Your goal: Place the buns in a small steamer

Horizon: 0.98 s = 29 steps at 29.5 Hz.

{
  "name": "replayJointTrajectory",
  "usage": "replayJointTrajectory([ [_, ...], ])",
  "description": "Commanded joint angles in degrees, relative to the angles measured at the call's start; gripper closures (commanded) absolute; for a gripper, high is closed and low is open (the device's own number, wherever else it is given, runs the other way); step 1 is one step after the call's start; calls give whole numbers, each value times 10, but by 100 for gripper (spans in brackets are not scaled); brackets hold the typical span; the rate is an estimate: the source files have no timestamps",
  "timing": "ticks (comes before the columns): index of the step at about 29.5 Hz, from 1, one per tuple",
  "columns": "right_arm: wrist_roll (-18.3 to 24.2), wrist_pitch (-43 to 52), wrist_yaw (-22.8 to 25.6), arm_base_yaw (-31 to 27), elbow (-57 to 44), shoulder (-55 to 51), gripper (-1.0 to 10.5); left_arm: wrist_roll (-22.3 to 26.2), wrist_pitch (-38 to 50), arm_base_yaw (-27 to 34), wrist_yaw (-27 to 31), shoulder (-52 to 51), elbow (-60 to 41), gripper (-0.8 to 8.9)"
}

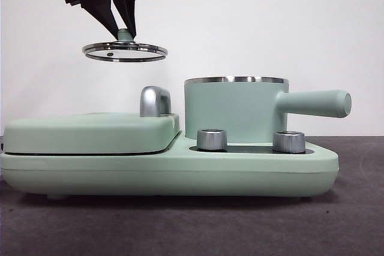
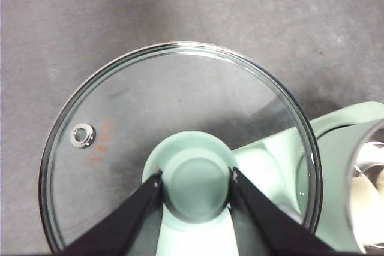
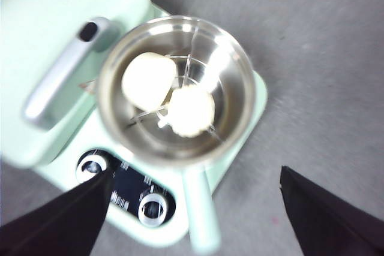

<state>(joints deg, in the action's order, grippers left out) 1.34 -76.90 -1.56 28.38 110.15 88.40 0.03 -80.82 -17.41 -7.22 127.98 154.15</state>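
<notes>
The small steamer (image 1: 235, 109) stands uncovered on the right half of the mint-green cooker, its long handle (image 1: 315, 103) pointing right. Seen from above, both buns lie inside the steamer (image 3: 234, 88): the smooth one (image 3: 149, 81) and the ridged round one (image 3: 191, 110), touching. My left gripper (image 1: 123, 31) is shut on the green knob (image 2: 196, 178) of the glass lid (image 1: 125, 52), holding it level in the air above the flat griddle lid, left of the steamer. My right gripper (image 3: 197, 172) hovers high over the steamer, open, holding nothing.
The cooker base (image 1: 168, 172) carries a flat hinged griddle lid (image 1: 90, 133) with a steel handle (image 1: 154, 101) on the left. Two steel dials (image 1: 212, 139) (image 1: 288, 141) sit in front of the steamer. A dark grey tabletop (image 1: 192, 226) lies all around.
</notes>
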Motion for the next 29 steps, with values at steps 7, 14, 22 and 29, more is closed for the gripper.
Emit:
replayJointTrajectory([
  [7, -96, 49, -1, 39, -265, -354, 451, -7, 10, -52, -2, 9, 27, 728],
  [14, -117, 102, 1, 40, -484, -631, 451, -8, 5, -126, -2, 9, 27, 728],
  [22, -108, 102, -1, 40, -602, -830, 451, -7, -8, -214, -2, 9, 27, 728],
  [29, -112, 101, -1, 40, -608, -848, 451, 12, -4, -257, -1, 10, 27, 766],
])
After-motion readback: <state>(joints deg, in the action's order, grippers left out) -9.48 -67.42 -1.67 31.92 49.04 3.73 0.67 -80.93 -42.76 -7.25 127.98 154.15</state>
